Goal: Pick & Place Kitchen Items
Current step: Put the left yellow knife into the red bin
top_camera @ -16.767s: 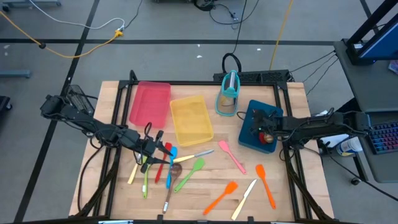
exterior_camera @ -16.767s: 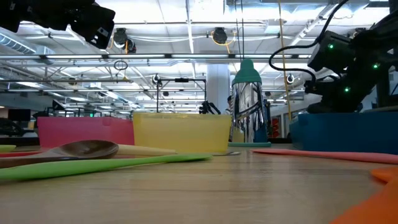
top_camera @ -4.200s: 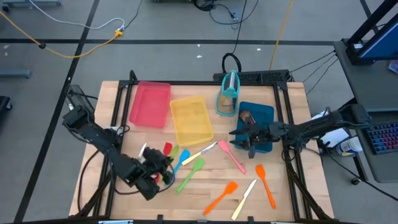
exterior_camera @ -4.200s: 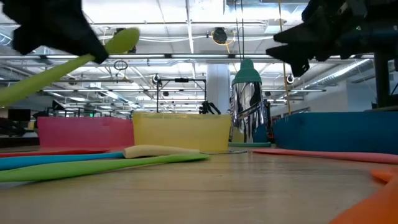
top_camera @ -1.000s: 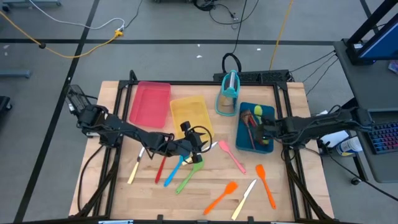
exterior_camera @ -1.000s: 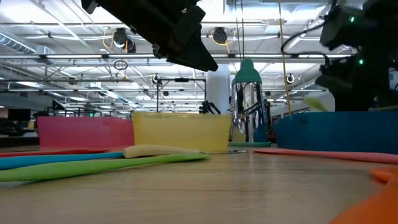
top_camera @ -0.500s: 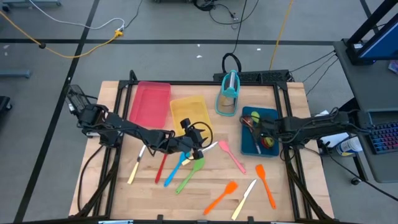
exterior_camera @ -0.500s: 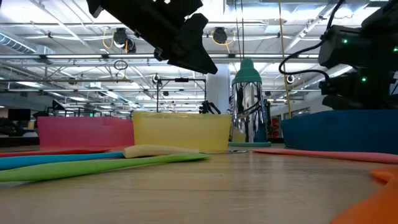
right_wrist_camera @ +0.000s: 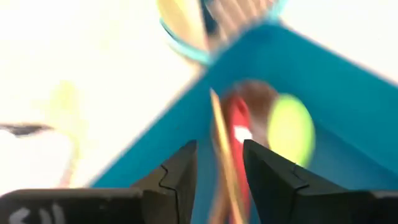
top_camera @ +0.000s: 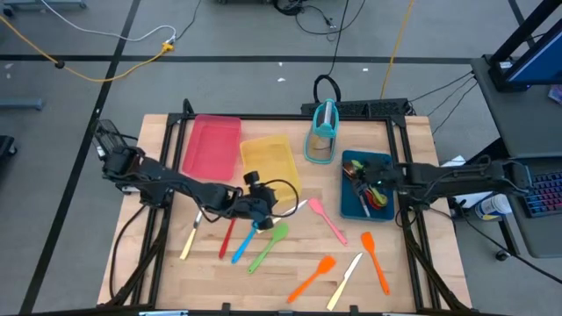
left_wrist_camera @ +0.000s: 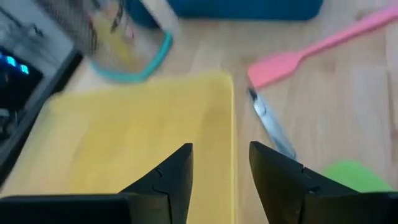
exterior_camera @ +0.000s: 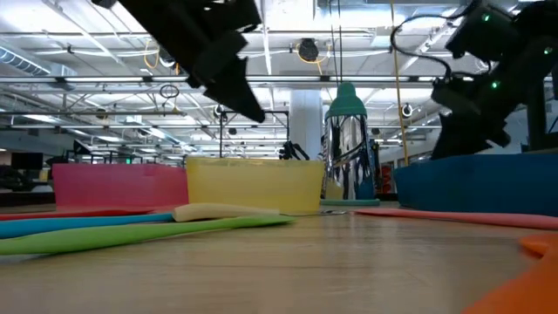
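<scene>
Your right gripper (right_wrist_camera: 217, 163) hangs open, empty, over the blue tray (top_camera: 351, 200); spoons (top_camera: 369, 188) lie inside it. Left gripper (left_wrist_camera: 221, 163) open, empty, just beside the yellow tray (top_camera: 268, 167)

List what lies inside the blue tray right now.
The blue tray holds several utensils: red, brown, a green spoon head. The right hand above covers part of the pile, so an exact count stays uncertain.

Utensils in blue tray (right_wrist_camera: 348, 106) smeared, shapes unclear. Knife (left_wrist_camera: 268, 121) blurred, handle hidden behind left tool (left_wrist_camera: 221, 158). Orange spatula (exterior_camera: 523, 279) cut off at edge.
</scene>
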Controlling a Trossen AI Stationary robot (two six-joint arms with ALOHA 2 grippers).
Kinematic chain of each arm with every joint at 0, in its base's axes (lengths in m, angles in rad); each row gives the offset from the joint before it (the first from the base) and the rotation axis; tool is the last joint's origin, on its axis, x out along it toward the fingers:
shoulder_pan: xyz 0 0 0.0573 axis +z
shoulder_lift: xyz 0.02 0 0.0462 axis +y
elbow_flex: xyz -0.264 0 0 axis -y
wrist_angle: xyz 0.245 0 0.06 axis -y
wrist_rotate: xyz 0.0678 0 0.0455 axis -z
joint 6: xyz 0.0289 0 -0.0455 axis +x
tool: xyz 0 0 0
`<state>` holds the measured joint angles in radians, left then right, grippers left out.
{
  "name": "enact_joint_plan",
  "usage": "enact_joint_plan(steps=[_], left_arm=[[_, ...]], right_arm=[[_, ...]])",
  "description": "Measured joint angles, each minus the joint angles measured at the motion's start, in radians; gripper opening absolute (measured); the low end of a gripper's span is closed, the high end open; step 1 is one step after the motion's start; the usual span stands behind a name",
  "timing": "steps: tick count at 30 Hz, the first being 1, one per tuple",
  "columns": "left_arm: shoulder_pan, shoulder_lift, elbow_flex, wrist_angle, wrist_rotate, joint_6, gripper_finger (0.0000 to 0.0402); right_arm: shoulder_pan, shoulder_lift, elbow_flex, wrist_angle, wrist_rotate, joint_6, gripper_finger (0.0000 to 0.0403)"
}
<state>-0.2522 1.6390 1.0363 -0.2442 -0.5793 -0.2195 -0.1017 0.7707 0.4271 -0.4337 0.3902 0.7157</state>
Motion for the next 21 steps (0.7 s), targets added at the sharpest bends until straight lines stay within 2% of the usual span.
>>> enact_joint_plan(steps=[4,11,15,21], left_arm=[[-0.026,-0.049,0.0,-0.144,-0.001,-0.13,0.0154],[-0.097,-0.16,0.0,-0.358,-0.061,-0.315,0.0142],[-0.143,-0.232,-0.001,-0.466,-0.079,-0.368,0.0137],[-0.197,-0.359,-0.031,-0.56,-0.103,-0.473,0.0136]], right_arm=[[0.003,-0.062,0.0,0.148,-0.013,-0.08,0.0117],[0.059,-0.102,0.001,0.458,-0.154,-0.291,0.0116],[0.119,-0.068,0.001,0.598,-0.211,-0.367,0.0116],[0.217,0.037,0.002,0.719,-0.211,-0.437,0.0116]])
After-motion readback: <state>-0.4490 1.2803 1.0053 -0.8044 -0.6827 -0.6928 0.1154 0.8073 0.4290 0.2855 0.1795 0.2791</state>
